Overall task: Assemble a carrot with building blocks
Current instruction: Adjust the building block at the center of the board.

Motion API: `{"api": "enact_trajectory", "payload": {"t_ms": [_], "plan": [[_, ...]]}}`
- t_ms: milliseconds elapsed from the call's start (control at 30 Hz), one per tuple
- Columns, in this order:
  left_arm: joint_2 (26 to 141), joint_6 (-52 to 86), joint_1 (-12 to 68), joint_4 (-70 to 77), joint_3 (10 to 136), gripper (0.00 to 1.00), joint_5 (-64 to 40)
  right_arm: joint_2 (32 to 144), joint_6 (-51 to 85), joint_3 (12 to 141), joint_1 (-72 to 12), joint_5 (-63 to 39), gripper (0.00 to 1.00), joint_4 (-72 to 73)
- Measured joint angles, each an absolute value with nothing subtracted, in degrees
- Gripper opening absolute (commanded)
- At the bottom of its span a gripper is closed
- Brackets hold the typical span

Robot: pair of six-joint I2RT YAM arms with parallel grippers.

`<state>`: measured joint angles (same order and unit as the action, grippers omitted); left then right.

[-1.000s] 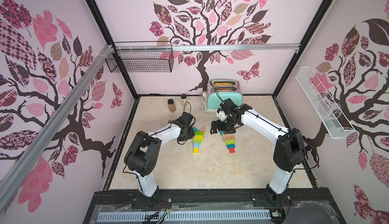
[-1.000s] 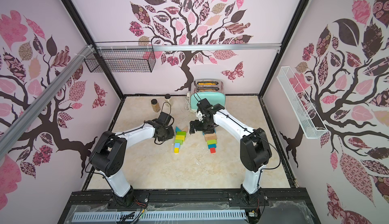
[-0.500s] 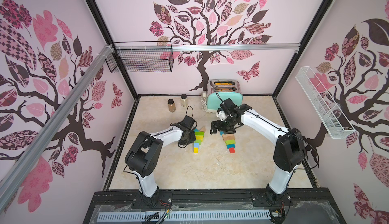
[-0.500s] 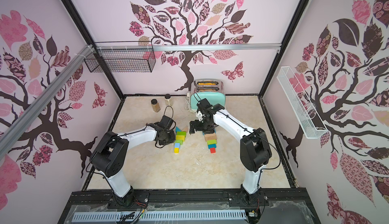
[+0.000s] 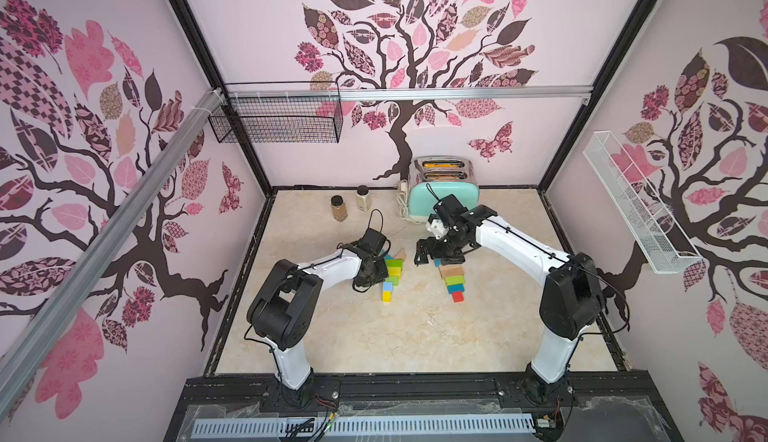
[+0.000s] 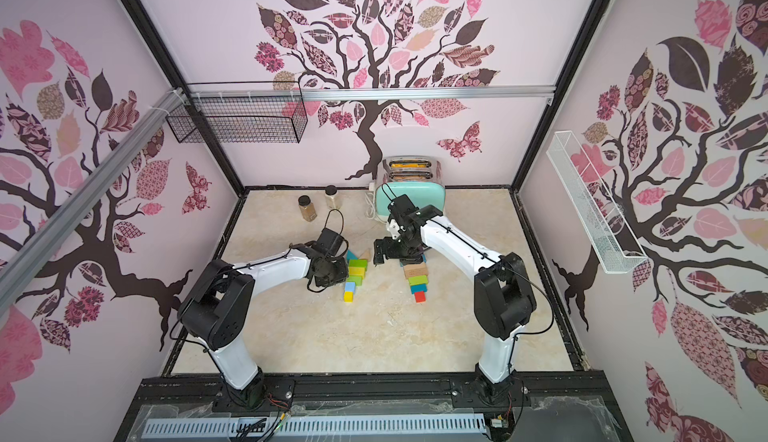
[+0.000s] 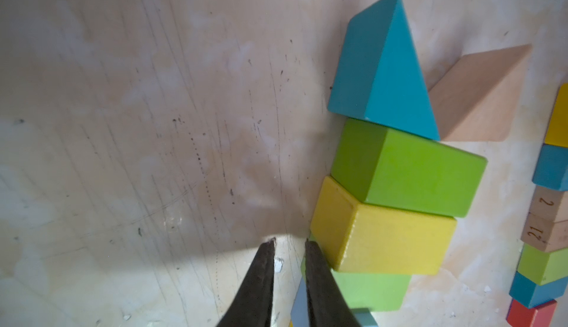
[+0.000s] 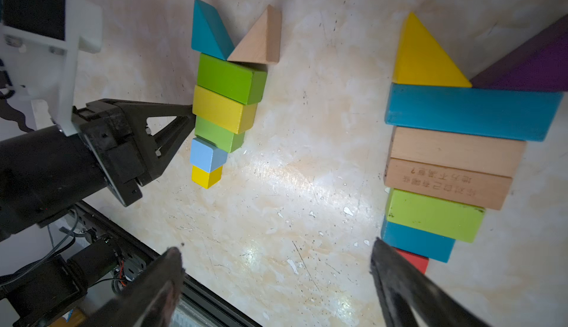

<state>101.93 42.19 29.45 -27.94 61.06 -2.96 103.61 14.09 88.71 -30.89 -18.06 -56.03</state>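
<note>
1. Two flat, tapering rows of building blocks lie mid-table on the marbled tabletop (image 5: 374, 336), near each other and not touching.
2. Left-arm row (image 5: 392, 273): teal wedge (image 8: 206, 30) and tan wedge (image 8: 261, 39) meet at a corner at the far end. Then green bar (image 8: 230, 78), yellow bar (image 8: 221, 108), shorter green block (image 8: 218, 134), light blue cube (image 8: 204, 154), yellow cube (image 8: 206, 174), each touching the next.
3. Right-arm row (image 5: 453, 280): yellow wedge (image 8: 424, 58), purple wedge (image 8: 528, 64), long teal bar (image 8: 470, 110), two tan bars (image 8: 455, 151), lime bar (image 8: 433, 214), short teal block (image 8: 415, 242), red cube (image 8: 415, 261) at the tip.
4. Left gripper (image 7: 289, 245): jaws drawn together, nothing between them. Tips low at the yellow bar's end; whether they touch it, cannot tell.
5. Right gripper (image 8: 275, 253): jaws wide apart, empty, above the table between the rows' far ends.
6. Mint toaster (image 5: 446, 197) and two jars (image 5: 337, 208) stand by the back wall.
</note>
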Motion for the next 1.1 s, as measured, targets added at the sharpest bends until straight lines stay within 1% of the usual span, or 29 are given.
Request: {"api": "enact_trajectory", "payload": {"t_ms": [267, 533, 733, 1100], "plan": [[101.9, 42.2, 29.6, -28.0, 61.1, 0.25, -2.9, 103.6, 14.1, 88.7, -30.9, -18.5, 0.98, -56.0], [100.2, 43.0, 29.6, -28.8, 60.2, 0.32, -1.3, 103.6, 14.1, 88.7, -31.0, -18.5, 0.99, -56.0], [97.0, 43.6, 29.6, -29.2, 58.0, 0.32, -1.0, 103.6, 14.1, 88.3, -31.3, -18.5, 0.99, -55.8], [96.8, 44.0, 29.8, -28.2, 55.7, 0.32, -2.5, 103.6, 14.1, 88.0, -31.3, -18.5, 0.99, -55.6]]}}
